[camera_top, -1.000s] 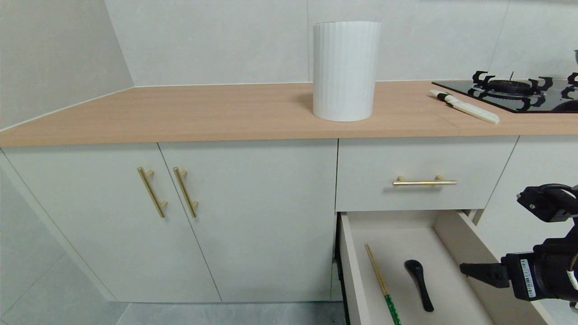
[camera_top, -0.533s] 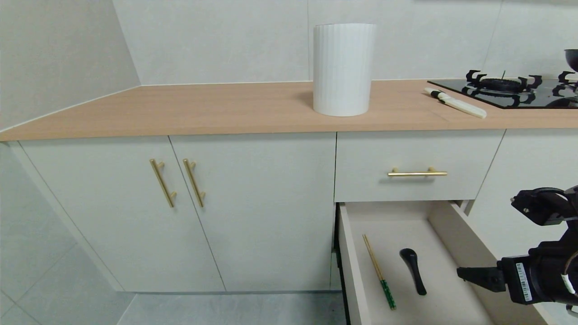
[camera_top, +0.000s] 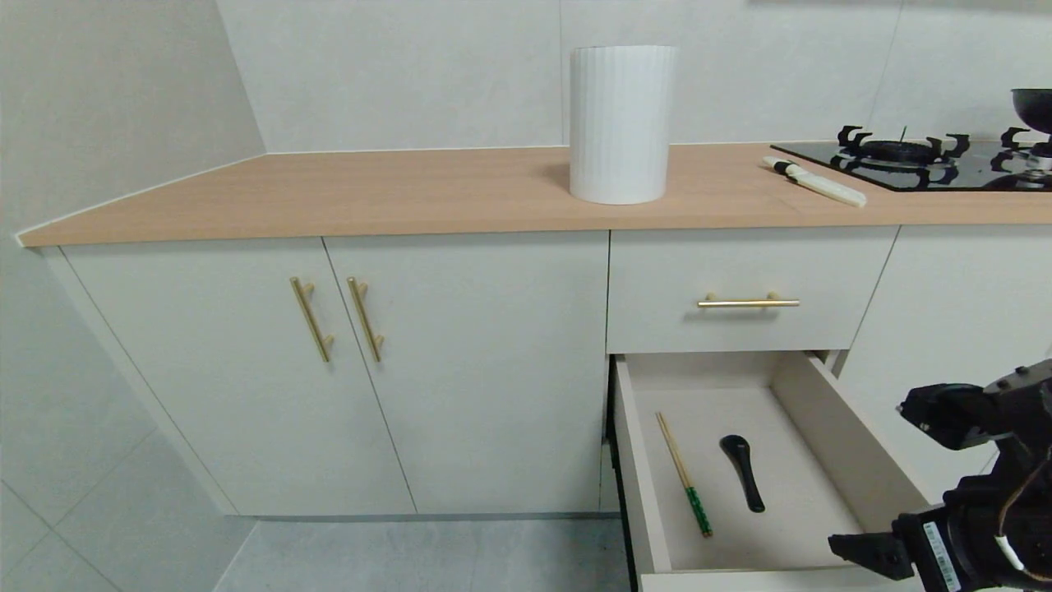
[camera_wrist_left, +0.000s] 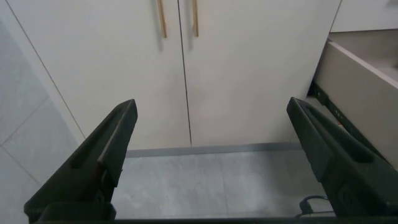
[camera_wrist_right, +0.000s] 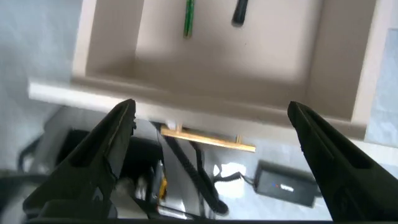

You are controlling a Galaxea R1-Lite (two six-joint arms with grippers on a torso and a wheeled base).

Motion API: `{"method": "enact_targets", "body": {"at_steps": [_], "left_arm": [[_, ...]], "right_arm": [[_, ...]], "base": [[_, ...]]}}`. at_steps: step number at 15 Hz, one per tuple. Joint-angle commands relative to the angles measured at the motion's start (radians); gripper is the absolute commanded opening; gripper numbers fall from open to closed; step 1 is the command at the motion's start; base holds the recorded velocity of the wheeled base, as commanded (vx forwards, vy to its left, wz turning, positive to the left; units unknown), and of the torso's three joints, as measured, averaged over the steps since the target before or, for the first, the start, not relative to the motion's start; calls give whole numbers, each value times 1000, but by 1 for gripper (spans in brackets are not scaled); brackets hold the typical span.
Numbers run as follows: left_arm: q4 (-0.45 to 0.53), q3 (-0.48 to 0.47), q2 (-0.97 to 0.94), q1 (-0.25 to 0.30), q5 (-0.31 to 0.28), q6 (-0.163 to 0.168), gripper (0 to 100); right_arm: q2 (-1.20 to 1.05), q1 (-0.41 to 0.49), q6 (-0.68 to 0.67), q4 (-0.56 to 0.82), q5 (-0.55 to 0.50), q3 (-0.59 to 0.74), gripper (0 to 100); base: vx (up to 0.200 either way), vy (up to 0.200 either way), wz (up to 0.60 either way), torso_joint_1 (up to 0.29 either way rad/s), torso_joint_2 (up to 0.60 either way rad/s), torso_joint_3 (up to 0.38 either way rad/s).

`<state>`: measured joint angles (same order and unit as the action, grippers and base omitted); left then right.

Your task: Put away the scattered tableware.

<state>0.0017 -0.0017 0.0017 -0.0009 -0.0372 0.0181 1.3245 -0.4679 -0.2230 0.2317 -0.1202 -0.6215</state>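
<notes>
The lower drawer [camera_top: 637, 477] stands pulled out. Wooden chopsticks with green tips [camera_top: 684, 485] and a black spoon [camera_top: 742, 473] lie side by side on its floor. The right wrist view looks down on the same chopsticks [camera_wrist_right: 188, 18], spoon [camera_wrist_right: 239, 11] and the drawer's front [camera_wrist_right: 205, 102]. My right gripper [camera_wrist_right: 211, 162] hangs open and empty just outside the drawer's front right corner, one of its fingers [camera_top: 871, 552] showing low in the head view. A white knife [camera_top: 814, 181] lies on the countertop beside the hob. My left gripper [camera_wrist_left: 211, 162] is open and empty, low before the cabinet doors.
A tall white ribbed canister [camera_top: 622, 123] stands on the wooden countertop [camera_top: 370, 193]. The black gas hob [camera_top: 912, 160] is at the far right. The upper drawer [camera_top: 748, 288] and the two cabinet doors [camera_top: 345, 370] with gold handles are closed. Grey floor tiles [camera_wrist_left: 205, 186] lie below.
The whole head view has shifted as the camera drew back from the cabinet. My right gripper has come back from beside the drawer's right wall to its front corner. Chopsticks and spoon lie unmoved.
</notes>
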Motion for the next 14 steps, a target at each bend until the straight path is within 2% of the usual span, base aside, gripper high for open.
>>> {"method": "enact_targets", "body": {"at_steps": [1, 3, 6, 12, 14], "left_arm": [[1, 0, 0, -1, 0, 0, 100], [0, 0, 0, -1, 0, 0, 100], [0, 0, 0, -1, -1, 0, 100], [0, 0, 0, -1, 0, 0, 100], [0, 0, 0, -1, 0, 0, 100]], "right_arm": [[53, -44, 2, 26, 1, 19, 100], [71, -129, 2, 106, 1, 32, 100], [90, -195, 4, 164, 1, 48, 100], [226, -196, -9, 159, -10, 48, 100], [252, -150, -12, 136, -12, 37, 100]], "base": [[0, 0, 0, 0, 0, 0], [0, 0, 0, 0, 0, 0], [0, 0, 0, 0, 0, 0], [0, 0, 0, 0, 0, 0], [0, 0, 0, 0, 0, 0]]}}
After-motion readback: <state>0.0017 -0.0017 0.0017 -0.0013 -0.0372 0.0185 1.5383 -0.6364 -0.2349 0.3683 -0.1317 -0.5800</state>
